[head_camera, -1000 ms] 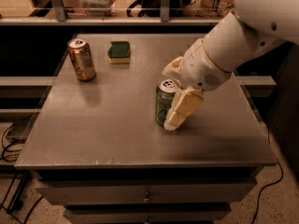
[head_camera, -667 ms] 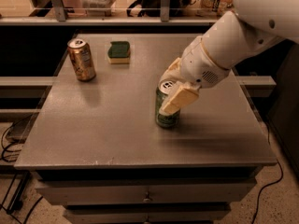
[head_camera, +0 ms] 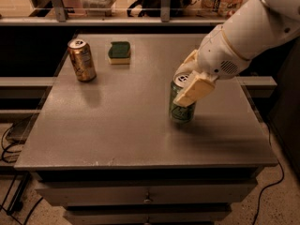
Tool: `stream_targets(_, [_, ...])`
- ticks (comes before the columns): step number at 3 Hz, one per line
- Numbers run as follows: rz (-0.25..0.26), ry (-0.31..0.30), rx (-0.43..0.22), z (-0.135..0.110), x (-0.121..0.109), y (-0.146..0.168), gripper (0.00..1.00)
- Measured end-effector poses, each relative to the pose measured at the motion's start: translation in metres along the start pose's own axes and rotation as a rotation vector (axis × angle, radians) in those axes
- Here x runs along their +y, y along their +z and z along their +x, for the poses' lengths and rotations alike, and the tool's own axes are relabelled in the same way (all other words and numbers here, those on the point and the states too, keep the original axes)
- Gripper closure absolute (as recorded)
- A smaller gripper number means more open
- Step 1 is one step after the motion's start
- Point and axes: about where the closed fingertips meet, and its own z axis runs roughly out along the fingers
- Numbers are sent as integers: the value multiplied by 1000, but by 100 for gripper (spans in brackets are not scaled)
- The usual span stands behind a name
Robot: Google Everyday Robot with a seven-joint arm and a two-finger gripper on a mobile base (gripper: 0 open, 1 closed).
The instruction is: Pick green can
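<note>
The green can (head_camera: 181, 110), with pale script lettering and a silver top, stands right of centre on the grey table (head_camera: 112, 130), tilted slightly. My gripper (head_camera: 185, 84) comes down from the upper right on the white arm and is shut on the can's upper part. One cream finger (head_camera: 196, 90) lies across the can's front; the other is behind the can's top. The can's base sits at or just above the tabletop; I cannot tell which.
A copper-brown can (head_camera: 82, 60) stands at the back left of the table. A green-and-yellow sponge (head_camera: 119, 52) lies at the back centre. A shelf rail with cluttered items runs behind the table. Drawers sit below the front edge.
The front finger has closed in from beside the can onto its front. The can has shifted a little to the right with the gripper and now leans slightly.
</note>
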Motion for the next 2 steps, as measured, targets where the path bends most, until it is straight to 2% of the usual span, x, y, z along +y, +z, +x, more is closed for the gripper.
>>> stream_targets(1, [94, -4, 9, 6, -12, -59, 100])
stream_targets(2, [94, -4, 9, 6, -12, -59, 100])
